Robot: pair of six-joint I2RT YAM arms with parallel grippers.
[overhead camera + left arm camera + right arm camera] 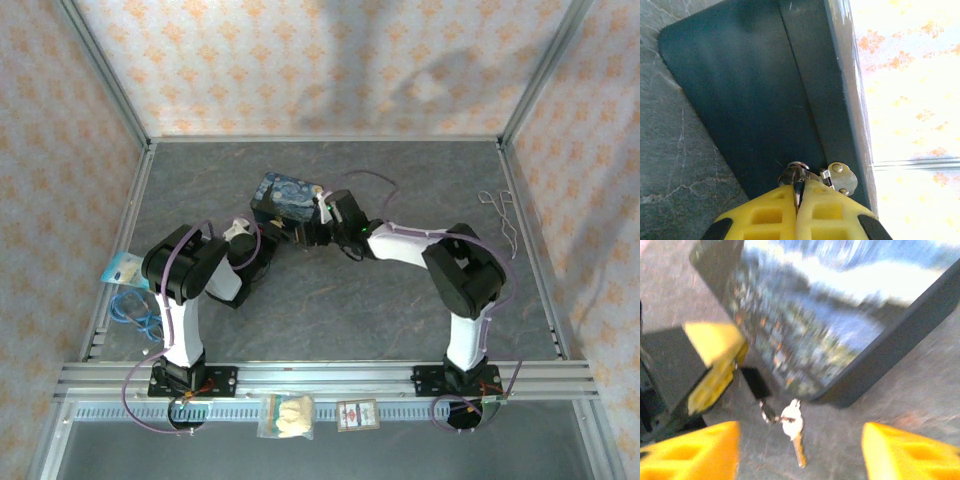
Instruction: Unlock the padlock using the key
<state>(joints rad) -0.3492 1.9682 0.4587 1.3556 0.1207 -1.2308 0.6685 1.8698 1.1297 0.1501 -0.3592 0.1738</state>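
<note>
Jaws of the left gripper (797,192) are pressed together on the tiny dark padlock with silver shackle (754,382), hard against the edge of the dark blue box with swirly starry print (288,197). The small silver metal key (794,426) lies on the grey stone-patterned counter (920,405) just beside the padlock, linked to it by a thin wire ring (768,413). The right gripper (800,440) hangs over the key, jaws spread wide, holding nothing

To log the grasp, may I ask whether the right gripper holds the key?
No, the right gripper is wide open, its fingers clear of the key.
</note>
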